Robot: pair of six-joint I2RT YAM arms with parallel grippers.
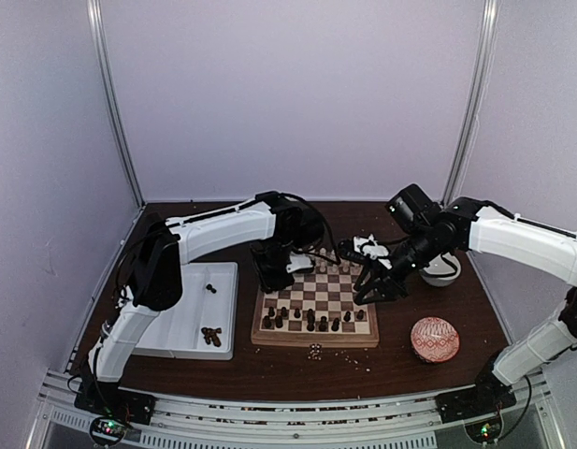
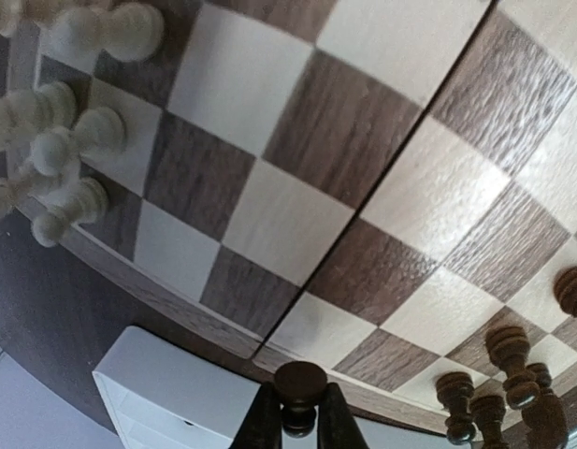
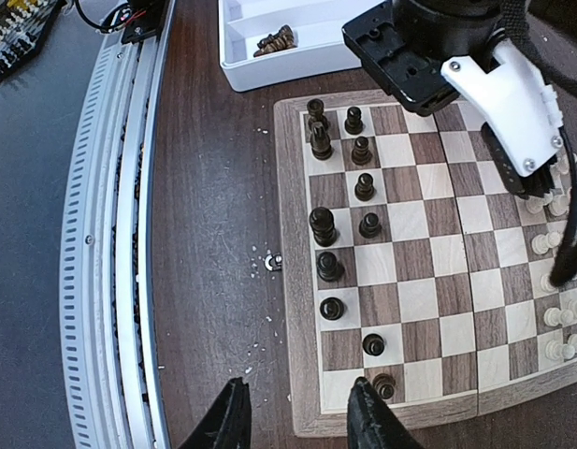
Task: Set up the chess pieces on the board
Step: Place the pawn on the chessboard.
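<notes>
Over the left edge of the board point(image 1: 327, 297) on the tabletop point(image 1: 297, 369), the left claw point(image 2: 297, 426) is clenched on a dark chessman point(image 2: 300, 383), while the right claw point(image 3: 299, 419) hangs released over its near right corner.

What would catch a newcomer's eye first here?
The board mid-table, dark men along its near rows, white ones at the far edge. The left gripper pinches a dark piece at the board's left edge; the right gripper hangs open at its right edge.
</notes>
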